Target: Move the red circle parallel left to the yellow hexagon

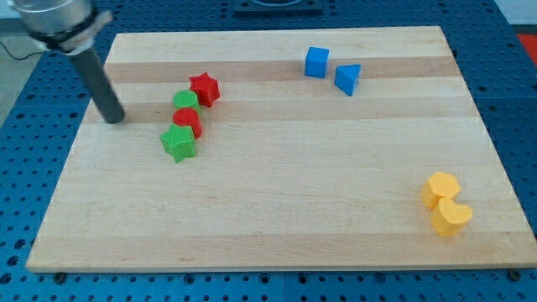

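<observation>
The red circle (pixel 187 120) lies on the wooden board at the upper left, in a tight cluster. A green circle (pixel 185 101) touches it from above and a green star (pixel 179 143) touches it from below. A red star (pixel 204 88) sits at the top of the cluster. The yellow hexagon (pixel 440 188) is at the lower right, with a yellow heart (pixel 450 217) against its lower side. My tip (pixel 113 117) rests on the board to the left of the cluster, apart from the red circle by a few block widths.
A blue cube (pixel 316 62) and a blue triangle (pixel 347 79) sit at the top centre. The board's left edge (pixel 80 143) is close to my tip. A blue perforated table (pixel 25 168) surrounds the board.
</observation>
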Robot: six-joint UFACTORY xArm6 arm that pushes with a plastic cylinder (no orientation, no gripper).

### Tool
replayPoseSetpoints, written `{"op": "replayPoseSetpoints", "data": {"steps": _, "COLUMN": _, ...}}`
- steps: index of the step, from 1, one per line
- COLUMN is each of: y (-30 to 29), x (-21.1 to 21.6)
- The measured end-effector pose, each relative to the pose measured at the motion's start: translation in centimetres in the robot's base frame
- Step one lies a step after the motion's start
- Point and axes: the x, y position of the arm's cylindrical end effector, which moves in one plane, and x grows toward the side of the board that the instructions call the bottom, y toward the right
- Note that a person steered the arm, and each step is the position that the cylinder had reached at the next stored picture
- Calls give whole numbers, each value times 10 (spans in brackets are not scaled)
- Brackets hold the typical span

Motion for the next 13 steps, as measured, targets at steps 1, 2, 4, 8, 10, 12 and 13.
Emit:
{"op": "replayPoseSetpoints", "data": {"steps": 1, "y": 47, "x": 0}}
{"op": "replayPoseSetpoints", "data": {"steps": 2, "y": 96, "x": 7}}
{"op": "replayPoseSetpoints", "data": {"steps": 4, "y": 153, "x": 24}}
{"op": "replayPoseSetpoints", "data": {"steps": 8, "y": 199, "x": 86}}
{"op": "replayPoseSetpoints", "data": {"steps": 10, "y": 195, "x": 93}}
{"op": "replayPoseSetpoints", "data": {"steps": 12, "y": 155, "x": 103}}
{"op": "replayPoseSetpoints", "data": {"steps": 13, "y": 200, "x": 123}}
